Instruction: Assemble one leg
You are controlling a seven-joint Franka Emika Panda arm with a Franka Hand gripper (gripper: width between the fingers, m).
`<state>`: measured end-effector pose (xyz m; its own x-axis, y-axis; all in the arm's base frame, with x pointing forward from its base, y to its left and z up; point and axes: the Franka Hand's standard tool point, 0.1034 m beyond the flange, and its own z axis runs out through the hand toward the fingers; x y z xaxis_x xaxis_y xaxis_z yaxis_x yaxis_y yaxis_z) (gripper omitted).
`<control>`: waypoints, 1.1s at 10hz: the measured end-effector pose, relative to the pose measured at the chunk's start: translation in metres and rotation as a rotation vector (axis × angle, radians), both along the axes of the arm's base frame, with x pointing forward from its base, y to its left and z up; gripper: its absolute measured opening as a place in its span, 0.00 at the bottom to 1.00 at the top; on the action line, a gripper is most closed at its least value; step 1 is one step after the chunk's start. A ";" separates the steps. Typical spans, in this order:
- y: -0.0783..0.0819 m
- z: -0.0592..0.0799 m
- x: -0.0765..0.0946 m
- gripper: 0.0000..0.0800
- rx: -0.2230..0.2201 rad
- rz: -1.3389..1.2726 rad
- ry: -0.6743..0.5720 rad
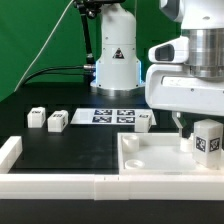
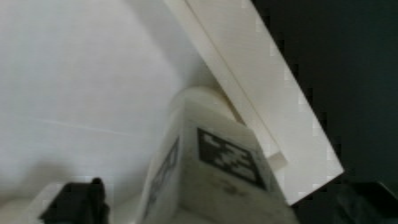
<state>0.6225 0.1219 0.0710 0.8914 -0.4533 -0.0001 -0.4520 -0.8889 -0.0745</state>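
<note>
A leg [image 1: 207, 138], a small white block with tags, stands upright on the large white panel [image 1: 150, 160] near its corner at the exterior view's right. My gripper [image 1: 194, 128] hangs right over it, with one dark finger [image 1: 180, 122] beside the leg. In the wrist view the leg [image 2: 222, 165] fills the middle, close to the panel's raised rim [image 2: 249, 80]. The one dark fingertip [image 2: 75, 200] that shows stands apart from the leg with a gap. The other finger is not clearly seen. The gripper [image 2: 205, 215] looks open around the leg.
Three more legs lie on the black table: two at the exterior view's left [image 1: 37, 118] [image 1: 57, 121] and one by the marker board [image 1: 146, 120]. The marker board [image 1: 112, 116] lies behind. A white fence [image 1: 60, 185] runs along the front and left.
</note>
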 end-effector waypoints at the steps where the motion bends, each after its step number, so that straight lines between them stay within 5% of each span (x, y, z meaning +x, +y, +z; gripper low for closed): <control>1: -0.001 0.000 0.001 0.81 -0.005 0.135 -0.010; 7: -0.003 0.000 0.001 0.81 -0.032 0.658 -0.043; 8: -0.003 0.000 0.001 0.68 -0.032 0.651 -0.042; 9: -0.003 0.000 0.001 0.68 -0.032 0.651 -0.042; 10: -0.004 0.000 0.001 0.45 -0.032 0.650 -0.042; 11: -0.004 0.000 0.001 0.45 -0.031 0.636 -0.041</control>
<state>0.6237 0.1184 0.0714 0.9852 0.1653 0.0447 0.1675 -0.9846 -0.0502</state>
